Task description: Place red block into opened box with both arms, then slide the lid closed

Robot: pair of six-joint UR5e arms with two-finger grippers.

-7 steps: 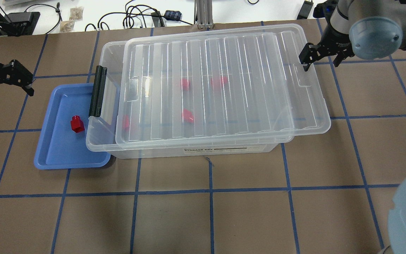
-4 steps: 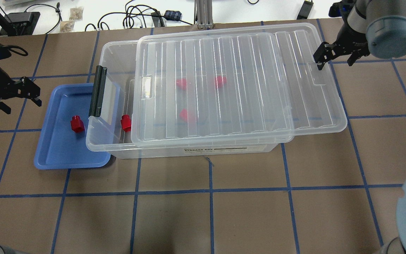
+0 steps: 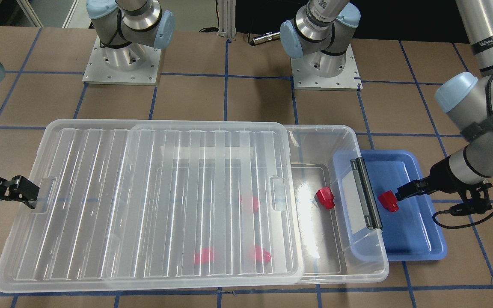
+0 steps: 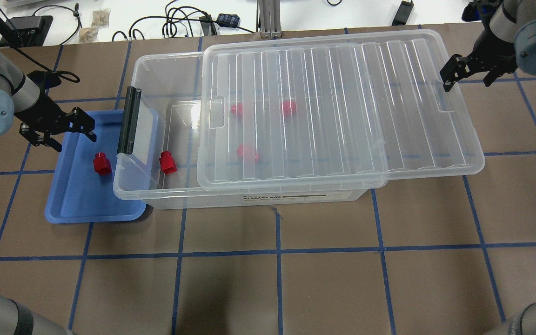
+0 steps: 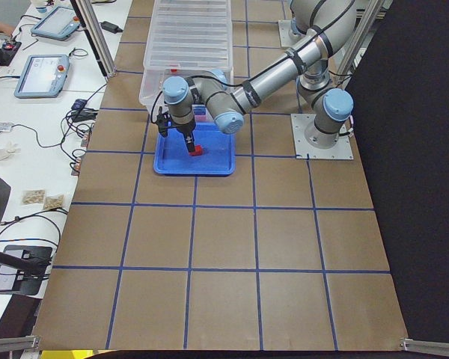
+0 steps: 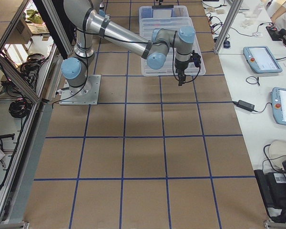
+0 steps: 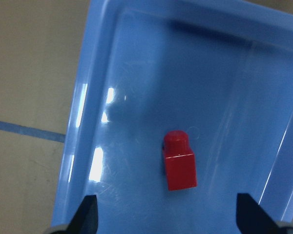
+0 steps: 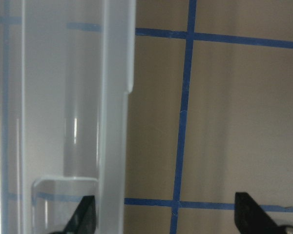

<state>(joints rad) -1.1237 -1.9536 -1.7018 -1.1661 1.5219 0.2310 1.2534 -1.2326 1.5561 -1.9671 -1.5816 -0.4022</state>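
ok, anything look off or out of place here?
Only the lid: it overhangs the box's end away from the latch, leaving the latch end uncovered. Nothing looks spilled or damaged; one red block lies in the blue tray.

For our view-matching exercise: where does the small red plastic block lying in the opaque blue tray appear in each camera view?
Exterior front-facing: the small red plastic block sits right of centre.
Overhead exterior: block at middle left.
Exterior left: block upper, left of centre.
Exterior right: not visible.
Left wrist-mounted: block near centre.
Right wrist-mounted: not in it.
Shared landmark: the opaque blue plastic tray beneath it.
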